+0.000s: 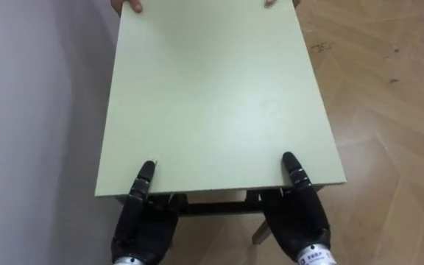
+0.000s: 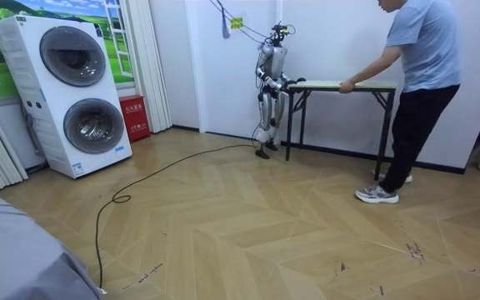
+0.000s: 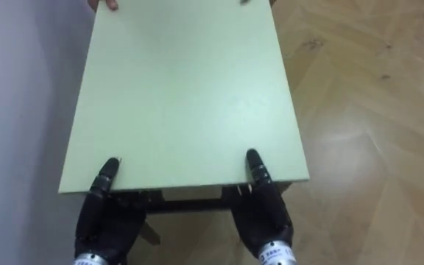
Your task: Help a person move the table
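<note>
Home laundry corner: stacked washer-dryer (image 2: 82, 96), herringbone wood floor (image 2: 248, 225), curtain (image 2: 146, 62), landscape mural (image 2: 57, 7).

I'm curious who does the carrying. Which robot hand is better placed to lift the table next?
Neither, I think: it takes both. The left hand and right hand sit at the table's near edge, equally far in from its corners, while the person holds the far end.

No legible text; red box (image 2: 132, 117) print (beside washer (image 2: 73, 92)) too small.

Pale green table (image 1: 212, 96), black hands (image 1: 293, 213)
</note>
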### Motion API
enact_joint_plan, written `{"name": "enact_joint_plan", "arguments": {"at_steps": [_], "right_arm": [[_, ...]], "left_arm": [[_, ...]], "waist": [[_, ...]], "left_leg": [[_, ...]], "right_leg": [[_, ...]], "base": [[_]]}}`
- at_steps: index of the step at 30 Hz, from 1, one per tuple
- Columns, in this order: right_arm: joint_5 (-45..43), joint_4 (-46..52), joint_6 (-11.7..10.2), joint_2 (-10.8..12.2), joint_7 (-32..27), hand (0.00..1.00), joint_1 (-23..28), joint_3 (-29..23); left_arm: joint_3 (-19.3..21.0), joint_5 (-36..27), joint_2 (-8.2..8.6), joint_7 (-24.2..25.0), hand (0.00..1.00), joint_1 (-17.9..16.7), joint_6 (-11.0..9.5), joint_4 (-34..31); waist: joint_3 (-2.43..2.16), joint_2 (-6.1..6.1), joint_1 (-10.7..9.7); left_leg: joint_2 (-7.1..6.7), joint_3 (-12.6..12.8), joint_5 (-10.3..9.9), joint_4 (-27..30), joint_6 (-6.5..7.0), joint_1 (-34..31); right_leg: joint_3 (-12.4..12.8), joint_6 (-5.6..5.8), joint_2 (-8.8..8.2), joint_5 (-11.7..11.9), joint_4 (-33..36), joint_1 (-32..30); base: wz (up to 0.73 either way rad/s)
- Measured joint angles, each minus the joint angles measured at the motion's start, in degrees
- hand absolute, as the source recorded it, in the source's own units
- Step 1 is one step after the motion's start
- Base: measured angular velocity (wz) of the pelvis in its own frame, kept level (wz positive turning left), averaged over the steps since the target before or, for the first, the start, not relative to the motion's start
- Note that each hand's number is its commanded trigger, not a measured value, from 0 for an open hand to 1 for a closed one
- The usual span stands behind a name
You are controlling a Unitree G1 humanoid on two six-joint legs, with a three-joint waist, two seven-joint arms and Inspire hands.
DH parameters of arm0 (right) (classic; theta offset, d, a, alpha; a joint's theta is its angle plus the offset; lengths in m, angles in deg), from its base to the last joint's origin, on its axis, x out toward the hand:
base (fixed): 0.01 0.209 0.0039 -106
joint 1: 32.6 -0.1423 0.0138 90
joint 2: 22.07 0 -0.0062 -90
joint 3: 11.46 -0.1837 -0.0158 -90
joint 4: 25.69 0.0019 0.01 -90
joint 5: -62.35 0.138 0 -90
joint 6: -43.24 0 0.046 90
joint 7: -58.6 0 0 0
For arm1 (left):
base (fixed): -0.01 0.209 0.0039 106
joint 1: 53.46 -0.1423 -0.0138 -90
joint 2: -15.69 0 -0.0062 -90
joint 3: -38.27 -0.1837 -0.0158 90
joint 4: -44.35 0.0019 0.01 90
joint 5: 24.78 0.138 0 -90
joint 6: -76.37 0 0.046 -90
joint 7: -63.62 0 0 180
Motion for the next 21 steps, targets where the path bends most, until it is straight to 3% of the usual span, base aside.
{"name": "enact_joint_plan", "arguments": {"at_steps": [1,2,3,4,5,6,7,8,9,10,11,12,13,21], "right_arm": [[0.54,-0.13,-0.45,-0.02,0.06,1.0,0.25,0.21],[0.99,-0.12,-0.74,-0.17,0.4,1.0,0.33,0.16],[1.86,-0.42,-0.95,-0.45,1.12,1.0,0.49,-0.29],[1.92,-0.42,-0.37,-0.69,1.19,1.0,1.01,-0.88],[1.85,-0.28,-0.02,-0.7,1.2,1.0,1.34,-1.02],[1.49,-0.1,0.3,-0.74,1.21,1.0,1.47,-1.01],[0.86,0.12,0.37,-0.79,1.21,1.0,1.35,-1.01],[0.56,0.19,0.4,-0.8,1.21,1.0,1.24,-0.97],[0.39,0.05,0.23,-1.49,1.22,1.0,1.36,-0.78],[0.91,-0.62,-0.18,-2.51,1.22,1.0,1.46,-0.48],[1.13,-0.93,-0.18,-2.61,1.22,1.0,1.44,-0.39],[1.67,-1.3,-0.17,-2.61,1.22,1.0,1.48,-0.3],[1.71,-1.31,-0.1,-2.77,1.22,1.0,1.61,-0.3],[1.86,-1.23,-0.04,-3.36,1.16,1.0,1.68,-0.48]], "left_arm": [[-0.05,0.1,0.0,-0.29,1.0,0.13,0.55,0.0],[-0.29,0.19,-0.04,-0.43,1.0,0.63,0.79,-0.01],[-0.69,0.69,-0.56,-0.69,1.0,1.66,1.06,0.0],[-0.89,1.1,-0.91,-0.76,1.0,1.59,1.06,-0.01],[-0.96,1.1,-1.03,-0.76,1.0,1.54,1.11,0.04],[-0.8,1.07,-0.99,-0.76,1.0,1.48,1.13,0.13],[-0.61,1.06,-0.88,-0.75,1.0,1.44,1.12,0.14],[-0.43,1.03,-0.8,-0.73,1.0,1.29,1.13,0.13],[-0.09,0.64,-0.23,-0.7,1.0,1.12,1.32,0.77],[-0.27,0.65,0.49,-0.93,1.0,1.0,1.84,1.84],[-0.29,0.64,0.46,-0.96,1.0,0.96,2.03,2.06],[-0.29,0.63,0.36,-1.14,1.0,0.97,2.24,2.19],[-0.27,0.82,0.38,-1.39,1.0,1.03,2.3,2.19],[-0.27,0.69,0.37,-2.64,1.0,1.57,3.23,2.19]], "waist": [[0.19,-0.72,-1.09],[0.2,-0.75,-2.01],[0.21,-1.71,-2.55],[-0.17,-2.44,-1.71],[-0.26,-2.57,-1.33],[-0.1,-2.14,-0.32],[0.08,-1.38,0.04],[0.05,-1.11,0.01],[-0.15,-0.01,-0.81],[-0.53,1.24,-2.48],[-0.51,1.36,-3.12],[-0.39,1.16,-3.38],[-0.41,1.0,-3.77],[-0.4,0.99,-3.93]], "left_leg": [[-0.12,2.52,-0.77,0.33,-1.66,-2.58],[-0.32,3.07,0.09,-2.13,-1.93,-4.34],[-0.23,6.58,5.91,-4.09,0.95,-6.48],[-0.31,7.78,6.38,-3.99,1.1,-6.15],[-0.39,7.22,6.32,-3.69,1.15,-5.93],[-0.32,3.28,6.25,-3.28,1.1,-5.58],[-0.2,-2.11,6.21,-3.12,1.0,-5.54],[-0.4,-3.29,6.06,-2.91,0.72,-5.65],[-0.83,-3.56,5.07,-2.43,-0.46,-5.72],[-0.28,-0.21,4.74,-2.75,-0.85,-5.05],[0.04,2.64,4.75,-2.98,-0.84,-4.64],[1.15,8.08,4.76,-3.33,-0.81,-3.95],[1.66,10.75,4.77,-3.81,-0.78,-3.45],[1.33,12.07,4.74,-4.96,-0.75,-1.79]], "right_leg": [[3.76,0.02,-0.7,-0.01,-0.82,1.26],[5.46,0.1,-0.82,-0.06,-0.74,1.25],[7.24,1.44,-1.2,-1.05,-0.07,0.87],[6.42,2.34,-0.97,-1.67,0.39,0.35],[6.02,2.58,-0.85,-2.03,0.47,0.15],[5.77,2.29,0.36,-2.34,-0.72,-0.3],[5.55,0.86,1.69,-0.99,-4.05,-1.56],[5.3,0.45,2.19,0.59,-5.88,-1.9],[1.84,-1.64,1.77,4.02,-5.22,-2.09],[-0.56,-1.59,1.75,3.5,-4.07,-1.39],[-1.25,-1.56,1.76,3.2,-3.84,-0.82],[-1.96,-1.62,1.95,2.68,-3.19,-0.14],[-2.59,-1.62,2.21,2.6,-3.15,0.32],[-3.92,-1.47,1.95,2.41,-2.93,1.23]], "base": [[1.07],[1.29],[0.8],[0.44],[-0.12],[-0.2],[-0.15],[0.27],[0.7],[0.81],[0.65],[0.41],[0.31],[-0.02]]}}
